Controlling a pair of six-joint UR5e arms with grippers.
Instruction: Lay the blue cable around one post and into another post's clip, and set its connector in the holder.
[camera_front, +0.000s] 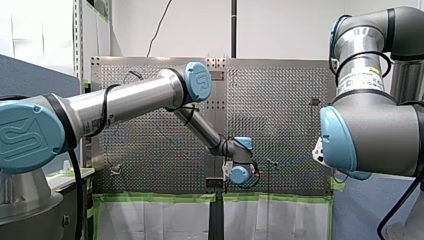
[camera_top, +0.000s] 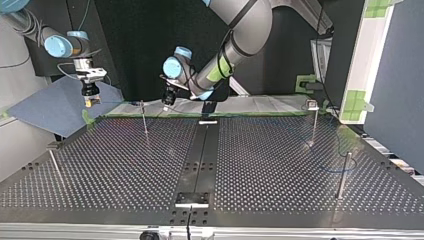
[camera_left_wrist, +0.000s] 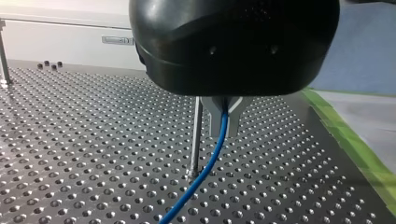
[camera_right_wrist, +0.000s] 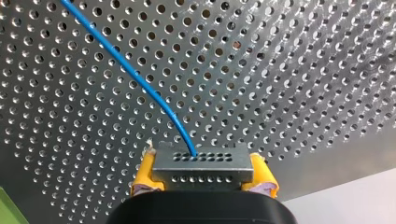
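Right end effector (camera_right_wrist: 202, 162), connector (camera_right_wrist: 202, 170) of blue cable (camera_right_wrist: 135, 78) between yellow pads (camera_right_wrist: 144, 175)

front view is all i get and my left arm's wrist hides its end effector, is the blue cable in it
Observer: Yes. The thin blue cable runs down between the left end effector's metal fingers, which grip it.
Operator: and the connector, cant see it
Observer: The right end effector's yellow pads clamp the grey perforated metal connector; the cable enters its top face.
Operator: any post near the left one
Observer: A thin metal post stands upright just beside those fingers.
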